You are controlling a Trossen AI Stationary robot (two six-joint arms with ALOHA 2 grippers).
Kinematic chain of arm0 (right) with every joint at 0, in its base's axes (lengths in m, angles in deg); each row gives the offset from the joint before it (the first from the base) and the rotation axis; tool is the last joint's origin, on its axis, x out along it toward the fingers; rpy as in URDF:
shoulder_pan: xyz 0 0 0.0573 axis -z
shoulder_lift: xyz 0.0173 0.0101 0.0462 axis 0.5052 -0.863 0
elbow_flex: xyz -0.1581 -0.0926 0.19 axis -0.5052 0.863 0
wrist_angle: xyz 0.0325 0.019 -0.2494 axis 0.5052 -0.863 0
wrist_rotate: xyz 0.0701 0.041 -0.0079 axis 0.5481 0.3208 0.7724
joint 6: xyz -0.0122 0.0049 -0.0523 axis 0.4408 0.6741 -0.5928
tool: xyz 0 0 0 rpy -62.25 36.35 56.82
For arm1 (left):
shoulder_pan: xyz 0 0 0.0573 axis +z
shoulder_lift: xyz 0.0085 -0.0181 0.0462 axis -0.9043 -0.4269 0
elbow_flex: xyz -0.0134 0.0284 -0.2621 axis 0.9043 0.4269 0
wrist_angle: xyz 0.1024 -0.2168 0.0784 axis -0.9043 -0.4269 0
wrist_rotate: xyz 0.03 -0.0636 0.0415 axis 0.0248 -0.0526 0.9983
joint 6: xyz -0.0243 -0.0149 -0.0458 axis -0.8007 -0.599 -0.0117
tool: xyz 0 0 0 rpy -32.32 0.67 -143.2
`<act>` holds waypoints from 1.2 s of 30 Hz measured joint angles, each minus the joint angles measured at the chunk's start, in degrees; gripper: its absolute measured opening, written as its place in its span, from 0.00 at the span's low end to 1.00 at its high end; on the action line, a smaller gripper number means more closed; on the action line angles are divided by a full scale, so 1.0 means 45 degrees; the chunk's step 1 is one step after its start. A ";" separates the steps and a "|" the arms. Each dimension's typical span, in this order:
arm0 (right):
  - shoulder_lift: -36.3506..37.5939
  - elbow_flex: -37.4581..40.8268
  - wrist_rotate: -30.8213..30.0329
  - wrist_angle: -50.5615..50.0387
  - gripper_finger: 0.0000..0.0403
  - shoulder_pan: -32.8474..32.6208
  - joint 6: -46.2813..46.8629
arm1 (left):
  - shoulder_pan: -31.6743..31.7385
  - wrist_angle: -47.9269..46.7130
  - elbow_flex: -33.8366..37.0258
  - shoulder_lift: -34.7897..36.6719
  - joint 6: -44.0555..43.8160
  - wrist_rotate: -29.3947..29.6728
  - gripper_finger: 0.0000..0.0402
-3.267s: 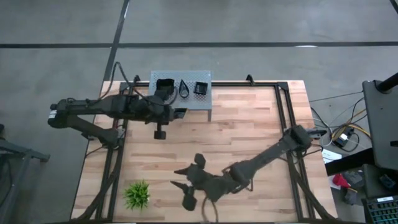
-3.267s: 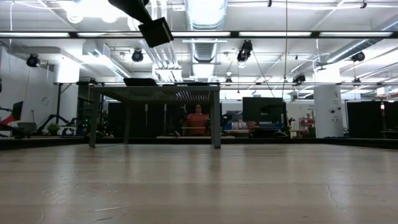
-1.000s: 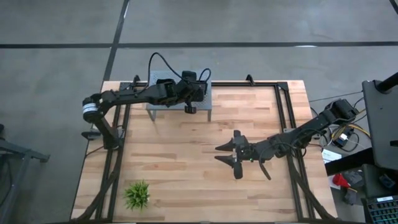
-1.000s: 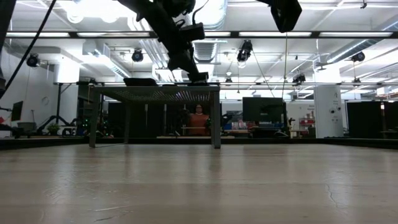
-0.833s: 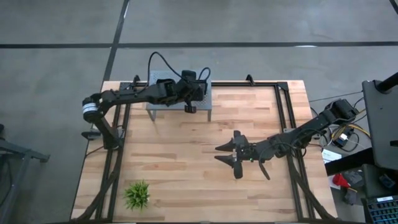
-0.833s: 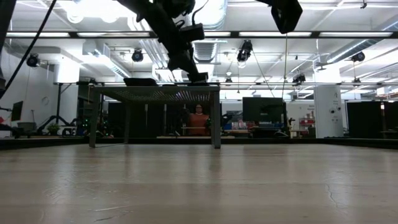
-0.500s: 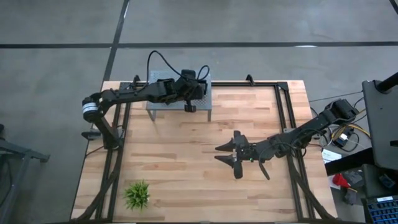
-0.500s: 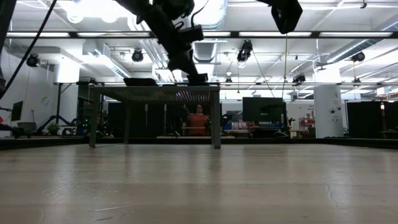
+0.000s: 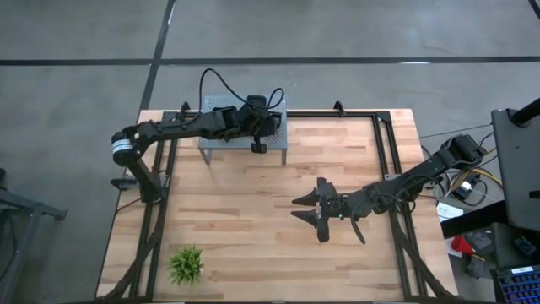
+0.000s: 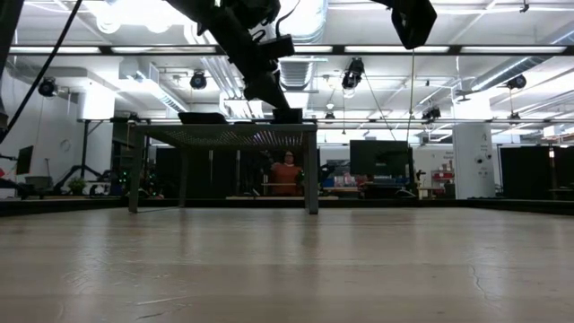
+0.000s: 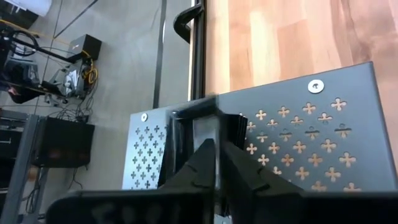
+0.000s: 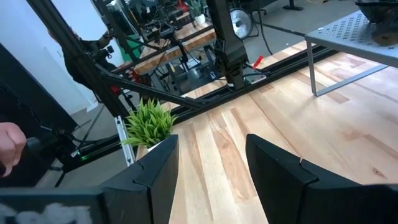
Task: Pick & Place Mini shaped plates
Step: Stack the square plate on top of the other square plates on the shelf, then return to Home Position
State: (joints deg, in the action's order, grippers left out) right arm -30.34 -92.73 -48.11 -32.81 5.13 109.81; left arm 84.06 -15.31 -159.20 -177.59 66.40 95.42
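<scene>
Left end effector (image 11: pixel 217 158) held narrow over a square mini plate (image 11: pixel 198 130) atop perforated rack (image 11: pixel 311 155), starting to open; right end effector (image 12: pixel 208 165) idling wide over the worktop (image 9: pixel 253 211)

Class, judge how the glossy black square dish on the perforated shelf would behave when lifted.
The square dish looks hard and glossy, so probably stiff but slippery. Small and thin, it seems light and might tilt if pinched at one edge.

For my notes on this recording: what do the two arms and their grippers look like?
Both arms are dark, nearly black, with slim jointed links. The left arm has a pale band near its base joint and a black cable looping above it. The left gripper has narrow tapered fingers; the right gripper has broad, flat, angular black fingers.
</scene>
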 joint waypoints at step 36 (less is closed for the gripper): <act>0.0383 -0.0092 0.0013 -0.1658 0.46 0.0173 0.0335 | -0.0885 0.0351 0.2626 0.5836 -0.7435 -0.4678 0.03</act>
State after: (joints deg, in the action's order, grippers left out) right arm -28.61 -93.15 -48.06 -40.28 5.91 111.32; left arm 80.08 -13.73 -147.39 -151.33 32.94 74.37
